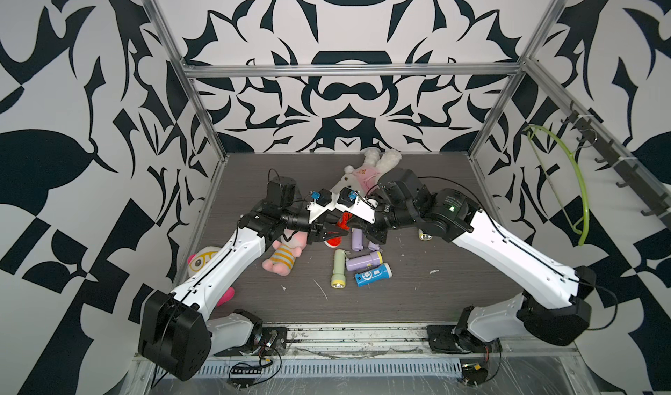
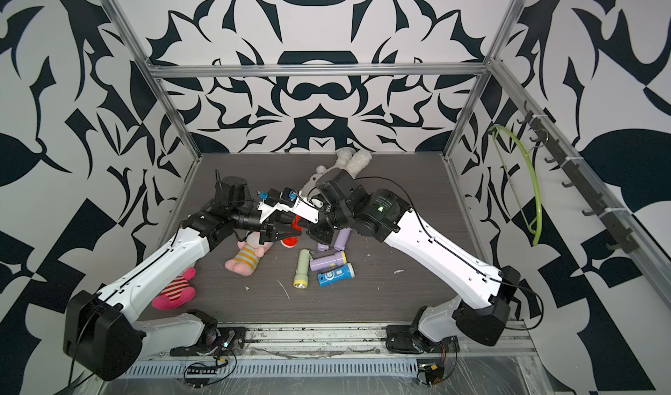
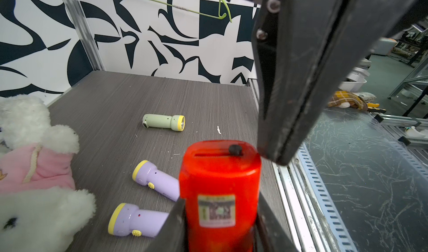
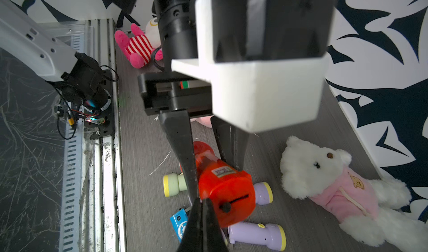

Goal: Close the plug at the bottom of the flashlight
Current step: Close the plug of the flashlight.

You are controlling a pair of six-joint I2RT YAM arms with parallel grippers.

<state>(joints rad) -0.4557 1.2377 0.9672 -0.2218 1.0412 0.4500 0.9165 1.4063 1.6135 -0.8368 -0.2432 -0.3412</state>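
Left claw (image 4: 216,180) has the red flashlight (image 3: 220,176) clamped by its body, one finger on each side, and holds it up off the counter (image 1: 399,302), over the middle. The bottom end faces the right arm. That end shows a narrow slot with a small black nub (image 3: 235,149) at one end of it. Right claw (image 4: 201,202) is pinched tight, fingers together with nothing between them. Its tip sits at the rim of the bottom face, just beside the nub; whether it presses on the plastic I can't tell. Below, on the counter toward the near edge, a green flashlight (image 1: 338,271), a purple flashlight (image 1: 363,261) and a blue flashlight (image 1: 373,274) lie close together. A white teddy in pink (image 4: 324,174) lies near the far edge.
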